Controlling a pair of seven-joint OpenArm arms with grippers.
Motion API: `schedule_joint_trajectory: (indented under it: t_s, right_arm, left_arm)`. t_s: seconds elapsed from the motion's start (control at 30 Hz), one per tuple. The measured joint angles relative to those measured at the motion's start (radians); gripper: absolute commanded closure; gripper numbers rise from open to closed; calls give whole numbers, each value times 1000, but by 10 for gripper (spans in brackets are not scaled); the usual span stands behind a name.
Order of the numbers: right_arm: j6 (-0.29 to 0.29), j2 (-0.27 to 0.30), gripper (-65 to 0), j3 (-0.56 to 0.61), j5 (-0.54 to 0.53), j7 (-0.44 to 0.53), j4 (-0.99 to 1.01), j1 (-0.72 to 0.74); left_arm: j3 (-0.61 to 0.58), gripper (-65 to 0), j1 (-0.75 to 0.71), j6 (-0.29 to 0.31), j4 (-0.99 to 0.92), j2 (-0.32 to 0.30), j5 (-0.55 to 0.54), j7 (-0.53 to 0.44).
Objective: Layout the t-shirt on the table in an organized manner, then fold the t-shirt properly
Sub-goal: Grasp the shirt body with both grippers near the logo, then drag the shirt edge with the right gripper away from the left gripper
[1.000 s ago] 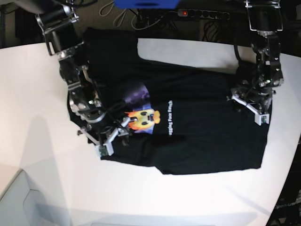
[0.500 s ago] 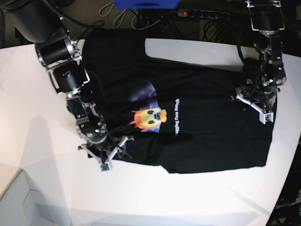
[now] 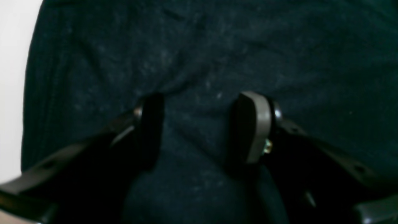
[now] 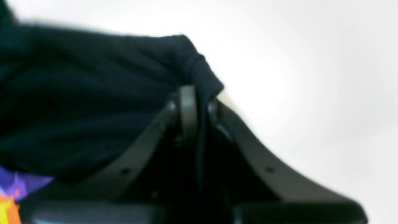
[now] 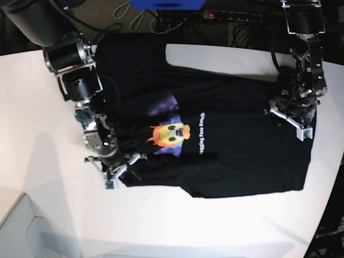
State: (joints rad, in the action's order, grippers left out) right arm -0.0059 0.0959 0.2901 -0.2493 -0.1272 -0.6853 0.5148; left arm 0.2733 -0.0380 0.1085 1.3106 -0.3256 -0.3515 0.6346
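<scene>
The black t-shirt lies spread on the white table, print side up, with the orange-yellow figure on purple near its middle. My right gripper is at the shirt's lower left edge. In the right wrist view it is shut on a bunched corner of the black cloth, over bare table. My left gripper hovers over the shirt's right side. In the left wrist view its fingers stand apart, tips above the cloth.
A power strip with a red light, cables and a blue object lie beyond the table's far edge. The table's curved edge runs down the right. A pale grey box sits at the lower left.
My right gripper moved from beside the print out to the shirt's lower left edge and shut on the cloth there. The left arm stayed where it was.
</scene>
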Motion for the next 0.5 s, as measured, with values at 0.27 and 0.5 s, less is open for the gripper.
schedule_joint_trajectory:
  t_s: [0.27, 0.5]
  right_arm:
    - [-84, -60, 0, -505, -91, 23, -35, -48]
    - [-78, -71, 0, -616, -141, 8, -44, -50]
  left_arm:
    - [1, -367, 5, -7, 0, 34, 14, -15]
    - [3, -367, 5, -3, 0, 52, 11, -29]
